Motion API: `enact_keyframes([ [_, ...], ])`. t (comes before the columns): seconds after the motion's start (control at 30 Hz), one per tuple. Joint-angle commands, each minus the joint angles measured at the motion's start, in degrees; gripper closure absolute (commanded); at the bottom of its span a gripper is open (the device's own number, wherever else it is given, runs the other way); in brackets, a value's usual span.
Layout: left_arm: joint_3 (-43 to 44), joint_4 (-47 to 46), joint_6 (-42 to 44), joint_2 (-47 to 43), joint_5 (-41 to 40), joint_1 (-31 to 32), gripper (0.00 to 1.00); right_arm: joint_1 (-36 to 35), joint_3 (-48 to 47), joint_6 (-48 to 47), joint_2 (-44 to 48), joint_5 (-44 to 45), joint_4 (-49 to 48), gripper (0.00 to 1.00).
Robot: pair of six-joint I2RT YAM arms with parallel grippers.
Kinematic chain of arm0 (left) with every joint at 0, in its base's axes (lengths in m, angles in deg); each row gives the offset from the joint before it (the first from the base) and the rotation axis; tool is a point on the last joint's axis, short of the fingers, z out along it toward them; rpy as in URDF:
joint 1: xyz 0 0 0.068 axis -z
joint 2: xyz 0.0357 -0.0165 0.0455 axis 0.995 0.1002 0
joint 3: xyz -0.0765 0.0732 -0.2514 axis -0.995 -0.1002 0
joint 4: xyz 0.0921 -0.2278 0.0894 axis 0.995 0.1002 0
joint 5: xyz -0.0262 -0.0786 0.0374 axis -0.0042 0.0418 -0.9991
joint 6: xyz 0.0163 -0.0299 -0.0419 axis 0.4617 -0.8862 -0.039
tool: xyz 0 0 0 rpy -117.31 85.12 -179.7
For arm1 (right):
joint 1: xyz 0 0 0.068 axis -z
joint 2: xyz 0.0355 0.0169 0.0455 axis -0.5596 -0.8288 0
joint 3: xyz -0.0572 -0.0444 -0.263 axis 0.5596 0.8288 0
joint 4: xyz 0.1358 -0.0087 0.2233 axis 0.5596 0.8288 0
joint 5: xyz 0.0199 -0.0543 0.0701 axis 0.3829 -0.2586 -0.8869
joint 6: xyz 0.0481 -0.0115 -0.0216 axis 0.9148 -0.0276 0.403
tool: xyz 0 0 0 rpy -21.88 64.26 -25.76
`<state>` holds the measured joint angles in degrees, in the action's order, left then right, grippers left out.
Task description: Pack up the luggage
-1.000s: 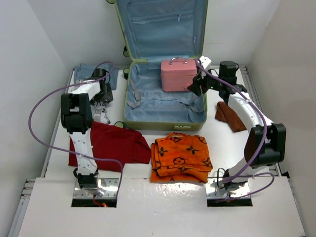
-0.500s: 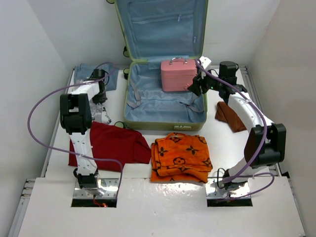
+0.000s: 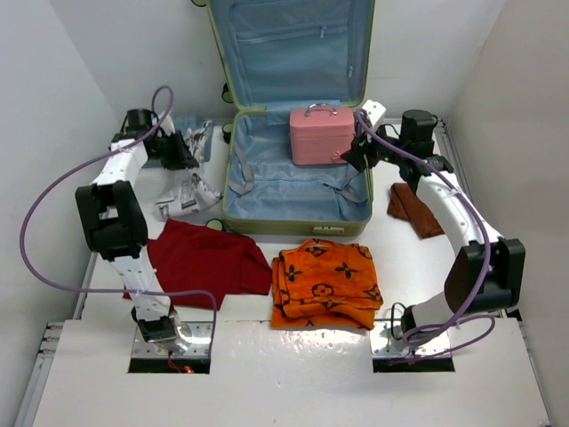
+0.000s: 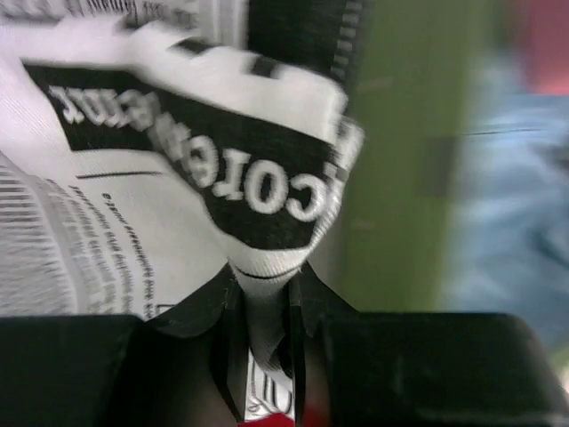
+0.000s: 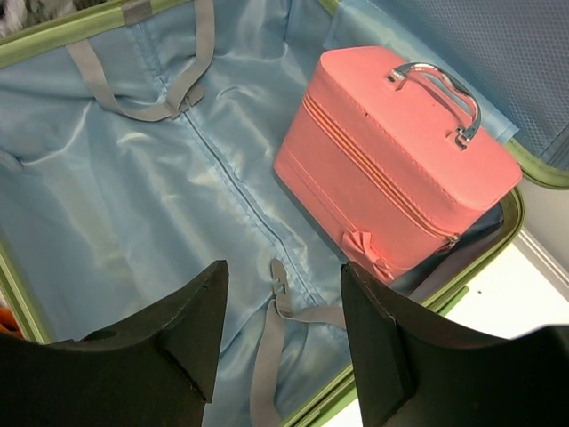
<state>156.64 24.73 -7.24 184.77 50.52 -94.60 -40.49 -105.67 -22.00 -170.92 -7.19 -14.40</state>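
The luggage lies open at the back of the table, lid upright, light blue lining showing. A pink boxy case stands in its far right corner. My left gripper is shut on a white cloth with black lettering, which hangs lifted just left of the luggage's green wall. My right gripper hovers open over the right side of the luggage, beside the pink case, with nothing between its fingers.
A red cloth and a folded orange patterned cloth lie in front of the luggage. A brown cloth sits to its right, a blue denim piece at the back left. Grey straps lie on the lining.
My left gripper has shut on the lettered cloth and lifted it off the table, moving slightly back. The right gripper has hardly moved.
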Motion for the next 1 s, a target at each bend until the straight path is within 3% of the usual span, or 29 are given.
enact_keyframes([
  [0.0, 6.7, -2.7, -3.9, -7.2, 13.6, 1.3, 1.0, 0.3, 0.5, 0.0, 1.4, -0.6, -0.2, 0.46],
  [0.2, 13.5, -3.3, -8.6, -8.4, 13.0, 7.0, 1.0, 0.4, 0.6, -0.2, 2.1, -0.2, 0.4, 0.46],
  [0.3, 15.5, -3.8, -11.4, -8.4, 7.7, 11.3, 1.0, 0.2, 0.7, -0.4, 2.1, 0.0, 0.7, 0.46],
  [0.53, 26.1, -4.9, -16.4, 3.6, 0.5, 21.1, 1.0, 0.2, 0.1, 0.1, 1.7, 0.4, 1.2, 0.46],
  [0.8, 24.8, -4.9, -23.5, 13.8, -3.8, 26.3, 1.0, 1.6, -0.2, -1.3, 2.2, 1.2, 3.0, 0.46],
  [0.97, 24.3, -12.0, -30.0, 19.6, 1.4, 28.0, 1.0, 2.0, -0.3, -2.1, 2.1, 1.3, 4.3, 0.46],
])
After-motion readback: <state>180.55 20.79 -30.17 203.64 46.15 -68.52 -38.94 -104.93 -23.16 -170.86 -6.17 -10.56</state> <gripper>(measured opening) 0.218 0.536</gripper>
